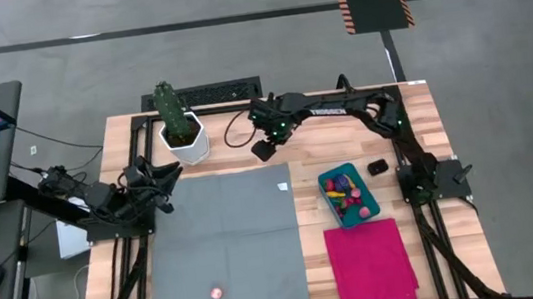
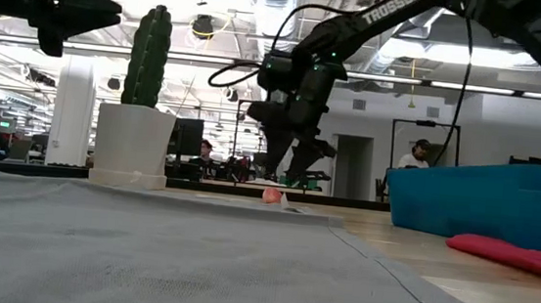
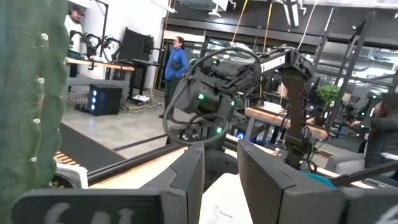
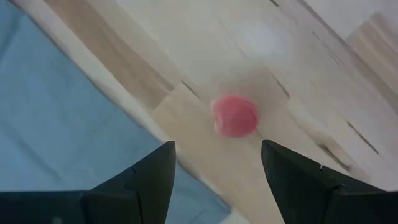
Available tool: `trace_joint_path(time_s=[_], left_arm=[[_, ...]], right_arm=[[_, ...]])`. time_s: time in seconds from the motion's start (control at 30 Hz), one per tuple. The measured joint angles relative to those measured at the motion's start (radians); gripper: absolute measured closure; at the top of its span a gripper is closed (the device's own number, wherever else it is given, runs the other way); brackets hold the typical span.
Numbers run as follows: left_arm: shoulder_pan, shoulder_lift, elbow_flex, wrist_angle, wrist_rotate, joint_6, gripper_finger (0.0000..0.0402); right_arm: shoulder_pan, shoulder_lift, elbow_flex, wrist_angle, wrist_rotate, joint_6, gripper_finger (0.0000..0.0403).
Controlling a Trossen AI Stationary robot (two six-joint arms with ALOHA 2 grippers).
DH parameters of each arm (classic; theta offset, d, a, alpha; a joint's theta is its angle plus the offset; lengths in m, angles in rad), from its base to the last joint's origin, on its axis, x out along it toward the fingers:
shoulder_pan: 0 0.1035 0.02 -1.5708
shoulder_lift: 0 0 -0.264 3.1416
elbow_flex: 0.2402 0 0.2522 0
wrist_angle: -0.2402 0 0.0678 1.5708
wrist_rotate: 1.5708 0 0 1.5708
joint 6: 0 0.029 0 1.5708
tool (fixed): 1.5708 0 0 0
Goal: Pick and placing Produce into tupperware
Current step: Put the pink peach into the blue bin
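The teal tub (image 1: 349,196) stands on the wood right of the grey cloth and holds several small red, pink and yellow pieces of produce (image 1: 345,199). A round pink piece (image 4: 235,116) lies on the bare wood just beyond the grey cloth's far edge, also seen in the low view (image 2: 272,195). My right gripper (image 4: 217,168) hovers above it, open, touching nothing (image 1: 267,149). Another pink-red piece (image 1: 217,294) rests on the grey cloth near the table's near edge. My left gripper (image 1: 164,176) waits mostly closed at the cloth's far left corner.
A tall green cactus (image 1: 171,108) in a white pot (image 1: 187,143) stands at the far edge between the arms. The grey cloth (image 1: 227,245) covers the table's middle. A magenta cloth (image 1: 370,263) lies near the tub. A small dark object (image 1: 378,167) sits beside the tub. People stand beyond the table.
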Motion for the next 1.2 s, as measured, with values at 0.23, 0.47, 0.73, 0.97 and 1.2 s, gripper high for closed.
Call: trace_joint_path(time_s=[0.23, 0.47, 0.73, 0.97, 1.2], left_arm=[[0.0, 0.0, 0.0, 0.001, 0.009, 0.0, 0.0315], [0.0, 0.0, 0.0, 0.005, 0.022, 0.0, 0.0315], [0.0, 0.0, 0.0, 0.01, 0.022, 0.0, 0.0315], [0.0, 0.0, 0.0, 0.012, 0.021, 0.0, 0.0315], [0.0, 0.0, 0.0, 0.013, 0.027, 0.001, 0.0315]], right_arm=[[-0.018, 0.043, 0.054, -0.036, -0.014, 0.027, 0.0143], [-0.038, 0.065, 0.073, -0.048, -0.088, 0.098, 0.0143], [-0.077, 0.065, 0.073, -0.045, -0.193, 0.143, 0.0143], [-0.076, 0.077, 0.075, -0.001, -0.239, 0.208, 0.0143], [-0.078, 0.138, 0.075, -0.023, -0.258, 0.204, 0.0143]])
